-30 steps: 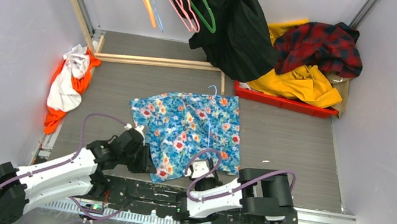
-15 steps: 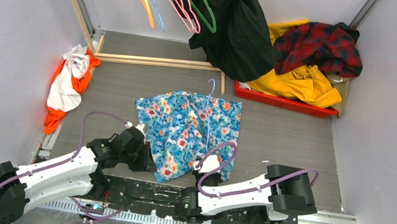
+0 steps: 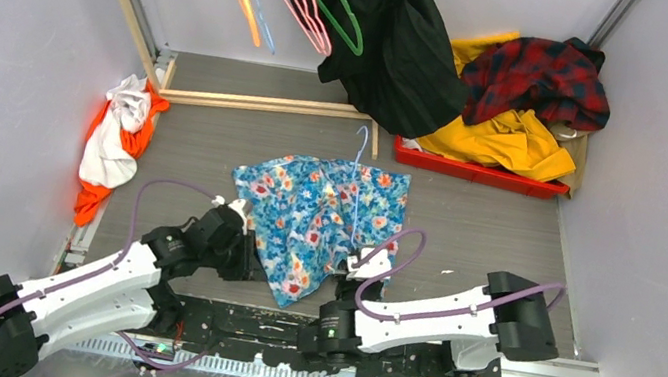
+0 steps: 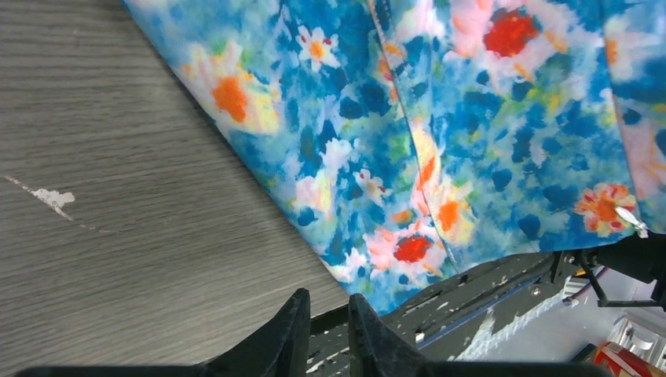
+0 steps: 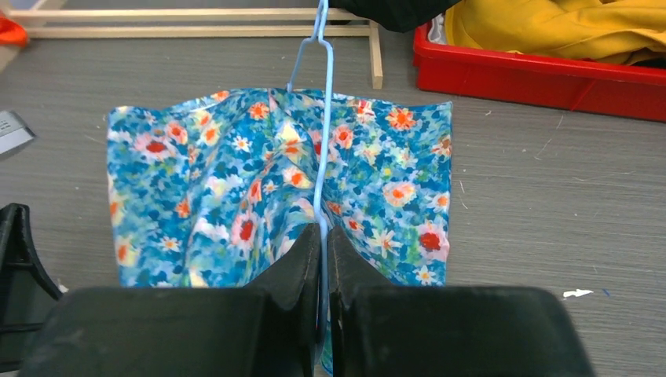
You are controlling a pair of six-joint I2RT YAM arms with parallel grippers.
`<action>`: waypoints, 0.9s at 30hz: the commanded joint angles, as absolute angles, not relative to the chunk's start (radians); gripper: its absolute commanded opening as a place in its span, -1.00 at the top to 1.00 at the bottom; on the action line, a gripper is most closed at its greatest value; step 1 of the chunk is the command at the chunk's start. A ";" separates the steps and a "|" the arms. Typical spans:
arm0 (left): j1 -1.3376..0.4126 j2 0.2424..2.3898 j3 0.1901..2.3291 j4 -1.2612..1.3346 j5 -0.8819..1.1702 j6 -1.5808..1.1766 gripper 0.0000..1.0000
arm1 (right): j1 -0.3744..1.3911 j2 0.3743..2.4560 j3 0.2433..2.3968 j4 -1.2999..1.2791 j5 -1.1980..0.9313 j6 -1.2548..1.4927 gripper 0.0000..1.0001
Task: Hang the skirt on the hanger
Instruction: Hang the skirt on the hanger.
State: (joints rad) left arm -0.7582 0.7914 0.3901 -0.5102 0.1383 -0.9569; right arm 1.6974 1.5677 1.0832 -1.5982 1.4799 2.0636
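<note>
The skirt (image 3: 311, 213), blue with red, orange and white flowers, lies bunched on the grey table in the top view. A thin blue wire hanger (image 3: 356, 192) runs through its middle, hook poking out past the far edge. My right gripper (image 3: 362, 257) is at the skirt's near edge, shut on the hanger's wire; in the right wrist view the hanger (image 5: 324, 118) runs straight out from my gripper (image 5: 323, 232) over the skirt (image 5: 220, 181). My left gripper (image 3: 244, 253) is by the skirt's near left edge. In the left wrist view the gripper (image 4: 329, 302) is nearly closed and empty, beside the skirt (image 4: 471, 118).
A big black coat (image 3: 403, 48) and several coloured hangers (image 3: 309, 2) hang at the back. A red tray (image 3: 474, 172) with yellow (image 3: 510, 140) and plaid (image 3: 540, 74) garments sits back right. A white and orange garment (image 3: 111, 148) lies far left. Wooden bars (image 3: 262, 103) lie behind the skirt.
My right gripper has moved away from the base with the hanger; the hook slid farther back and the skirt bunched narrower. My left gripper shifted slightly forward.
</note>
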 commanded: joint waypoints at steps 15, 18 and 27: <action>-0.669 1.242 0.985 -0.217 0.320 -0.932 0.37 | 1.697 1.521 1.084 -1.717 1.887 2.245 0.98; -0.606 1.315 0.926 -0.037 0.384 -1.046 0.19 | 1.698 1.513 1.078 -1.718 1.886 2.245 0.98; -0.487 1.415 0.849 0.279 0.401 -1.387 -0.66 | 1.698 1.535 1.073 -1.718 1.886 2.272 0.98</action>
